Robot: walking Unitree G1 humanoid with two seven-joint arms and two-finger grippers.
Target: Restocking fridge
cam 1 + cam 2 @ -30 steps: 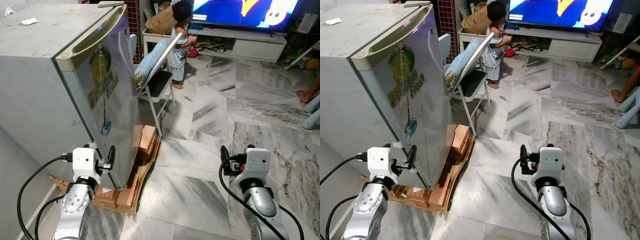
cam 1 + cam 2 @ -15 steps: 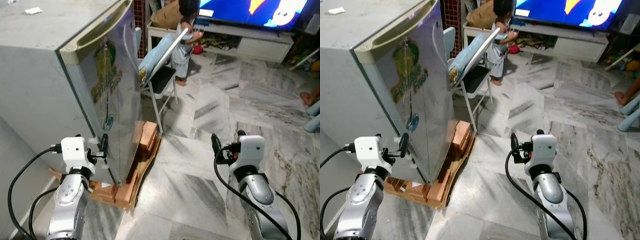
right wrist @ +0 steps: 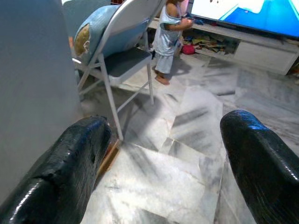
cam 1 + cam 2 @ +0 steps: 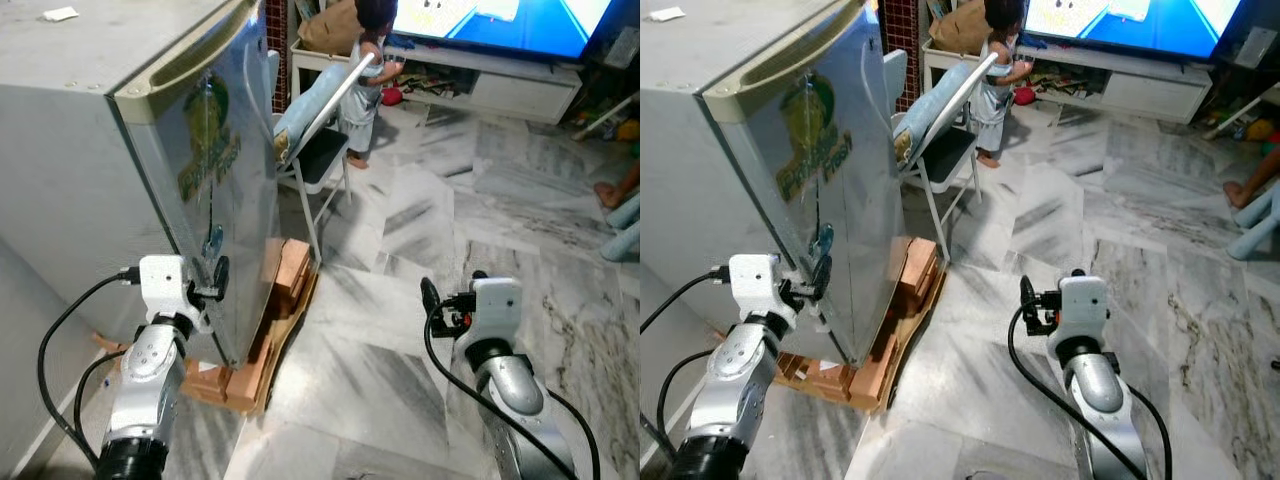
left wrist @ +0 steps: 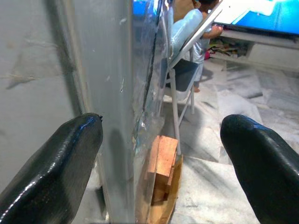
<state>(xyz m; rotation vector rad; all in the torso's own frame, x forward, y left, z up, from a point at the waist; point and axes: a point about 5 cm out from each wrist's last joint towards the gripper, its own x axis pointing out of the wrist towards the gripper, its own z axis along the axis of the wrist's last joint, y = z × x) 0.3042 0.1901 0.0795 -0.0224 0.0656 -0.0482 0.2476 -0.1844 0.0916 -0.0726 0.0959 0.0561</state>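
A small grey fridge (image 4: 90, 150) stands at the left on wooden blocks (image 4: 288, 290). Its door (image 4: 225, 180), with a green sticker, is shut. My left gripper (image 4: 218, 280) is open at the door's front edge, about halfway up. In the left wrist view, one finger (image 5: 56, 168) lies along the fridge's grey side and the other finger (image 5: 266, 168) is out in front of the door, so the door's edge (image 5: 126, 116) stands between them. My right gripper (image 4: 430, 296) is open and empty, well above the marble floor (image 4: 400, 240).
A folding chair (image 4: 322, 150) with a blue cushion stands just beyond the fridge door. A small person (image 4: 362, 70) stands behind it, before a TV (image 4: 500, 20) on a low white stand (image 4: 505, 92). Another person's foot (image 4: 612, 190) is at the far right.
The head camera has shifted a little. My left gripper stays at the door's front edge, slightly higher. The right gripper still hangs well above the floor. The TV picture has changed.
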